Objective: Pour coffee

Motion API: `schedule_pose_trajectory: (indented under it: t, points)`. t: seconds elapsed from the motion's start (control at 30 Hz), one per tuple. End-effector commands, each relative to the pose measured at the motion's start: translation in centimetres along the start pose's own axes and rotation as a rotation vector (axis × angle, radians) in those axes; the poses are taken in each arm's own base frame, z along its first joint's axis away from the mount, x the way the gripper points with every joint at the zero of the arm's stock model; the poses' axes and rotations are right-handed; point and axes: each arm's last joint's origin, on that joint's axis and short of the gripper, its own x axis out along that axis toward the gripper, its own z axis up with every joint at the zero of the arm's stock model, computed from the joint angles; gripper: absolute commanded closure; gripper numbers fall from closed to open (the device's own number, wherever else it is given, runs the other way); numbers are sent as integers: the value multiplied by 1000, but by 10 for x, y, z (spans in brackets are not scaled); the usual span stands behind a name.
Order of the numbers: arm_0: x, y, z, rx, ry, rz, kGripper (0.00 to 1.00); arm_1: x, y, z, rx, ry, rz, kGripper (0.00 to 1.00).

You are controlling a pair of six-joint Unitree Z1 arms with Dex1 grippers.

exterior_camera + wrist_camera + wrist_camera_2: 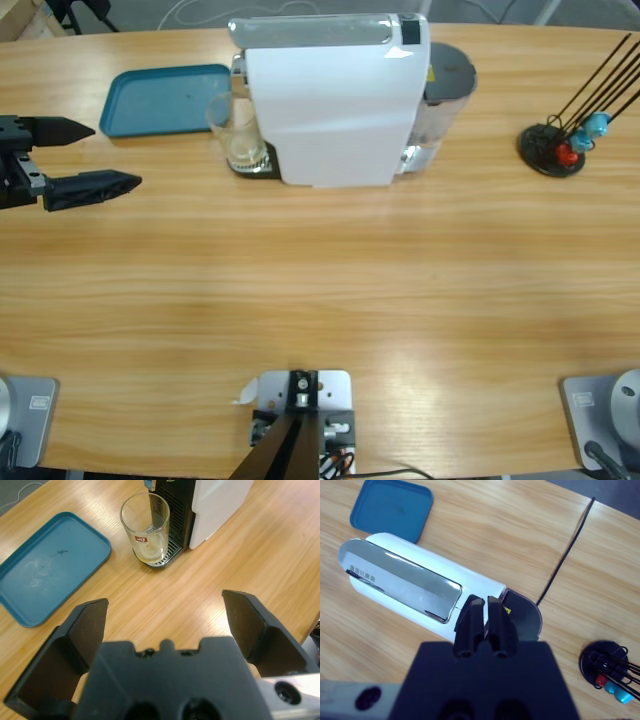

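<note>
The long wooden desk [320,300] is stretching wide under the high camera, its grain running side to side. Toward twelve o'clock the white coffee machine [330,100] is standing, with its grey water tank [448,80] tucked at its three o'clock side. A clear glass [235,135] is sitting on the machine's drip tray [167,555], right under the spout, and the coffee [149,554] is lying as a thin amber layer in the bottom of that glass. Just beside the glass, toward nine o'clock, a blue tray [165,98] is resting flat on the desk. Far off at three o'clock a black capsule stand [552,150] is holding small red and blue capsules [580,140] among its thin wires.

I am holding my left claw [95,155] at the nine o'clock edge of the high view, spread wide and pinching nothing, well apart from the glass and pointing toward it. I am holding my right claw [481,615] above the machine, looking down on its shiny top lid [402,582], with both black jaws pressed together and nothing between them.
</note>
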Motion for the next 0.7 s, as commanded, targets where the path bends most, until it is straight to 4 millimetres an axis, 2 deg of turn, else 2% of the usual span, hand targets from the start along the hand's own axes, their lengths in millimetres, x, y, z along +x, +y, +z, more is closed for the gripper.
schedule_pose_trajectory:
  t: [0.03, 0.2, 0.4, 0.7]
  points:
    - [14, 3, -12, -16, 67, 20, 0, 32, 1, -2, 3, 92, 5, 1000]
    - [17, 3, -13, -16, 80, 18, 0, 36, 2, -4, 0, 109, 7, 1000]
    - [19, 3, -13, -17, 83, 18, 0, 34, 14, -7, -25, 119, 26, 1000]
    - [19, 3, -14, -18, 85, 18, 0, 41, 15, -8, -28, 136, 32, 1000]
